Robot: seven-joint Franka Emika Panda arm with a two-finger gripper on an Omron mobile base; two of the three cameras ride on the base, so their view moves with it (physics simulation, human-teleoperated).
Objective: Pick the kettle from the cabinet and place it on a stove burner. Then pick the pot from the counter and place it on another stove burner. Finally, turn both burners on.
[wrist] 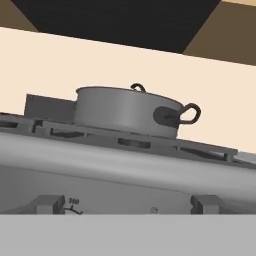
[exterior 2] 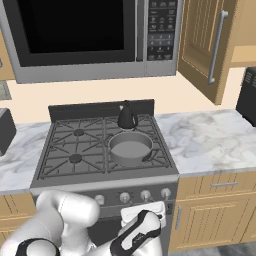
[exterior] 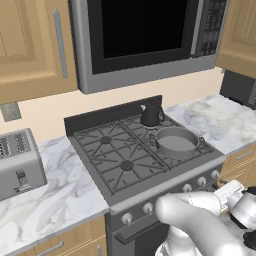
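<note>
Spread wide, the gripper (wrist: 130, 204) shows its two fingertips (wrist: 49, 204) at the bottom of the hand view, holding nothing, low before the range's front. Centre frame there, the pot (wrist: 125, 111) sits on the grates. In the left base view the kettle (exterior: 151, 113) stands just behind the pot (exterior: 176, 142), right of centre.

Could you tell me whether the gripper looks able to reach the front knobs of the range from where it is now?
Probably yes: the open gripper sits low before the range's front panel, nothing between it and the knobs.
</note>
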